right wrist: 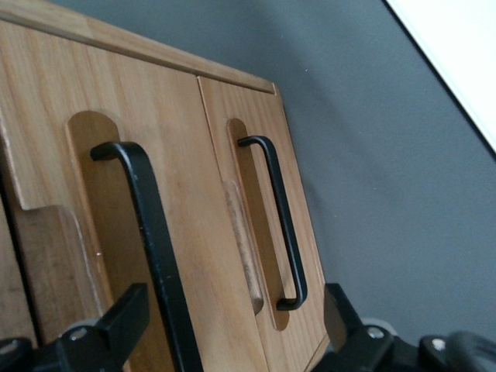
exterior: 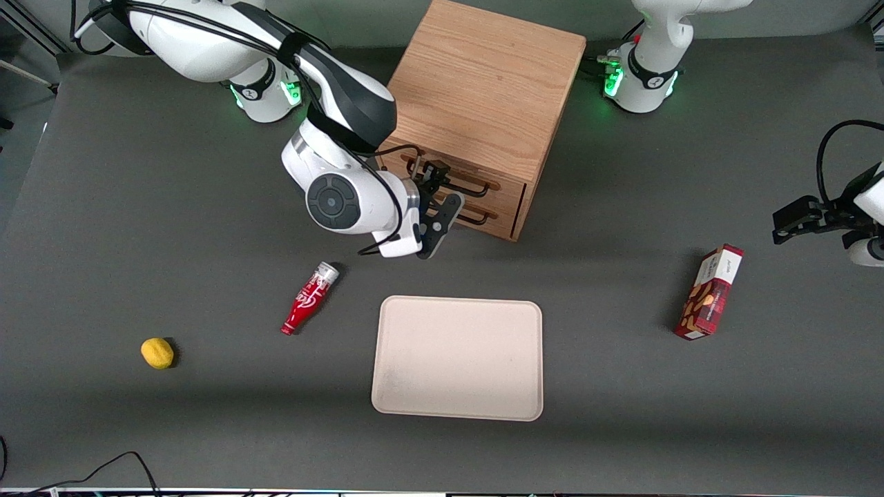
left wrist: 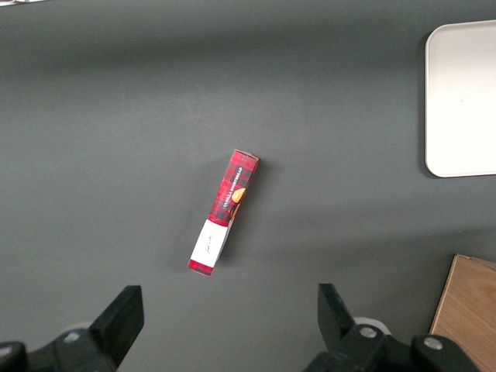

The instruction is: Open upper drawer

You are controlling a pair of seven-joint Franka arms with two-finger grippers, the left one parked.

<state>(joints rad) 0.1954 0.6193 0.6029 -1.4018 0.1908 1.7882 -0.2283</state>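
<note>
The light oak cabinet [exterior: 483, 90] stands at the middle of the table's back. Its upper drawer [exterior: 510, 195] has a thin black wire handle [exterior: 469, 185]. My right gripper [exterior: 444, 188] is open in front of that drawer. One finger is above the handle and one below it, so the handle runs between them. In the right wrist view the upper drawer [right wrist: 178, 132] and its handle [right wrist: 151, 232] are close up, and the handle passes between my gripper [right wrist: 229, 325] fingers. The lower drawer [right wrist: 248, 108] with its own handle [right wrist: 283, 225] lies beside it. The upper front seems slightly proud of the lower.
A cream tray [exterior: 457, 357] lies nearer the front camera than the cabinet. A red cola bottle [exterior: 309, 298] and a yellow lemon [exterior: 157, 353] lie toward the working arm's end. A red biscuit box [exterior: 709, 293] lies toward the parked arm's end.
</note>
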